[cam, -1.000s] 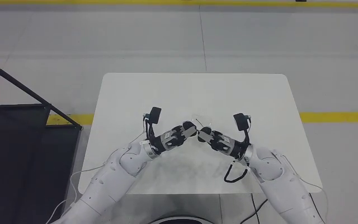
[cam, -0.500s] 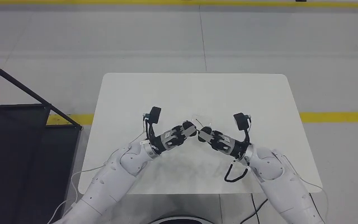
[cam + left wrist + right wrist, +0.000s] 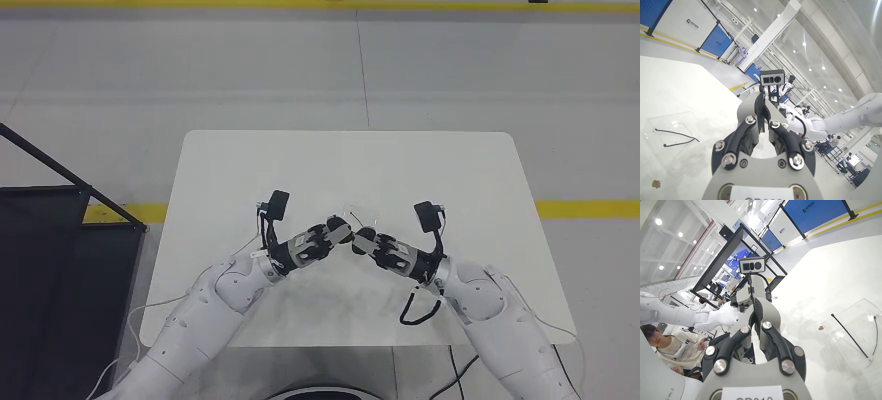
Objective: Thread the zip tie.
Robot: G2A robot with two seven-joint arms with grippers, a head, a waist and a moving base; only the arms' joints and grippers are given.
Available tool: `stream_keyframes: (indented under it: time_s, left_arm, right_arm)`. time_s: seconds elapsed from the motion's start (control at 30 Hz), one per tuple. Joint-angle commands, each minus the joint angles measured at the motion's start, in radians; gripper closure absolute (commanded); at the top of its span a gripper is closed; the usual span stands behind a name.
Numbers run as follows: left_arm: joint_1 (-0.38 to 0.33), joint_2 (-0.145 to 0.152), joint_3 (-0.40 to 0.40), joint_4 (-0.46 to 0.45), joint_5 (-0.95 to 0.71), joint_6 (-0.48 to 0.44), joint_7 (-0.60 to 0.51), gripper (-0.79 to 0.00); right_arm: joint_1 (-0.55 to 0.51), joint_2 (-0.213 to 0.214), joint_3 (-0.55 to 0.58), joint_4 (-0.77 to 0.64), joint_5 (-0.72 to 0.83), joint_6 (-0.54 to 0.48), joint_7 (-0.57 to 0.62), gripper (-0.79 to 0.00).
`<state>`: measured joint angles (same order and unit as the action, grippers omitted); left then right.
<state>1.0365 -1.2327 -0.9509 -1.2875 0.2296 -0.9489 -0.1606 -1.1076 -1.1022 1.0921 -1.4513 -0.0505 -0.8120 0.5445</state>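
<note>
The left end effector (image 3: pixel 343 235) and the right end effector (image 3: pixel 366 239) hover tip to tip over the middle of the white surface (image 3: pixel 250 170), the two arms coming in from the near edge and angling toward each other. In the left wrist view the left end effector (image 3: pixel 762 113) has its dark ribbed pads pressed flat together with nothing visible between them. The right end effector (image 3: pixel 755 311) is likewise closed and empty-handed as far as its own wrist view shows. Just beyond the meeting tips, toward the far side of the surface, lies a clear tray (image 3: pixel 853 313) holding two black zip ties. The straight zip tie (image 3: pixel 849 336) lies diagonally across the tray, and the curved zip tie (image 3: pixel 876 332) bows beside it, their tail ends coming close together near one corner. Neither tie touches an end effector. A small brown speck (image 3: pixel 821 328) sits on the bare surface just outside the tray.
</note>
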Motion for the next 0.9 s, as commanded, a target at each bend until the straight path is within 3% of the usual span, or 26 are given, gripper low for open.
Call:
stream_keyframes:
  time_s: [0.0,0.03,0.07,0.13,0.43,0.53,0.7,0.87]
  left_arm:
    - [-0.001,-0.001,0.000,0.001,0.001,0.001,-0.001,0.000]
    - [-0.001,-0.002,0.000,0.002,0.001,0.001,-0.001,0.000]
    - [-0.001,-0.003,-0.001,0.003,0.002,0.003,-0.001,0.000]
    - [-0.002,-0.004,-0.004,0.003,0.008,0.002,0.001,0.000]
    - [0.014,0.007,-0.092,-0.016,0.124,0.043,0.042,0.000]
    - [0.032,0.017,-0.131,-0.045,0.212,0.058,0.044,0.000]
    - [0.079,0.034,-0.206,-0.115,0.358,0.131,0.061,0.000]
    - [0.115,0.046,-0.270,-0.156,0.377,0.178,0.067,0.000]
  right_arm:
    - [-0.001,0.000,0.002,0.000,0.003,-0.001,0.001,0.000]
    - [-0.002,0.001,0.003,0.000,0.004,-0.002,0.002,0.000]
    - [-0.002,0.001,0.005,0.003,0.006,0.002,0.000,-0.111]
    - [-0.004,0.001,0.009,0.003,0.010,0.009,-0.003,-0.785]
    - [-0.044,0.016,0.083,-0.013,0.003,-0.005,-0.018,-0.785]
    - [-0.065,0.027,0.109,-0.060,-0.084,0.025,0.029,-0.785]
    - [-0.065,0.027,0.109,-0.060,-0.084,0.025,0.029,-0.785]
    - [-0.065,0.027,0.109,-0.060,-0.084,0.025,0.029,-0.785]
